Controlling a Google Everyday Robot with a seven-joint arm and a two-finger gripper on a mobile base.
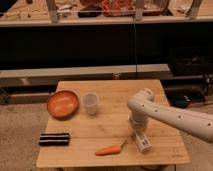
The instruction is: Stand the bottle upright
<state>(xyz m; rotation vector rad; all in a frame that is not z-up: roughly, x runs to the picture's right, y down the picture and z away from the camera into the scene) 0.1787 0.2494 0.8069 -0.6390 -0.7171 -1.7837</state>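
The bottle [142, 142] is small and clear with a pale label. It lies on its side near the front right of the wooden table [115, 90], just right of the carrot [109, 149]. My gripper [136, 128] hangs from the white arm that comes in from the right. It points down and sits directly over the bottle's far end, touching or almost touching it. The arm hides part of the bottle's upper end.
A translucent plastic cup [90, 103] stands upright mid-table. An orange bowl [63, 103] sits at the left. A dark flat bar [54, 139] lies at the front left. The table's front edge is close to the bottle. Shelving stands behind.
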